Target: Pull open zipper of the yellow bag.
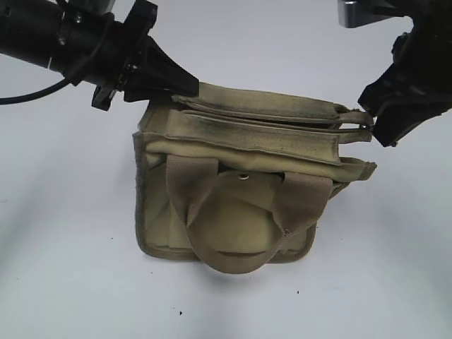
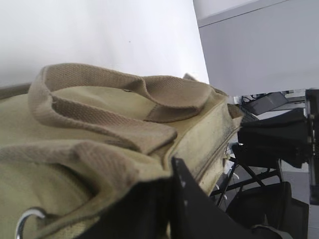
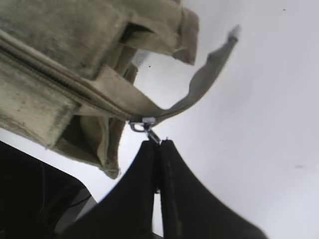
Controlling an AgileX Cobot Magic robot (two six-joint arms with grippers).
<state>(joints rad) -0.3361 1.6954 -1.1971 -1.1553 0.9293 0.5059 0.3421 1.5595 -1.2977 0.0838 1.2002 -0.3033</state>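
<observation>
The bag (image 1: 240,191) stood at mid-frame on the table (image 1: 63,268), handles (image 1: 233,247) hanging nearest. Behind them the zipper (image 1: 282,121) ran across its top. At upper left, the left gripper (image 1: 189,86) pinched the bag's corner; at right, the right gripper (image 3: 158,145) was clamped on the pull tab (image 3: 149,130).

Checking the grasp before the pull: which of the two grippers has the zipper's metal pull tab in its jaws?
The right gripper: its shut jaws pinch the silver pull tab at the yellow bag's end. The left gripper only clamps fabric at the opposite end.
</observation>
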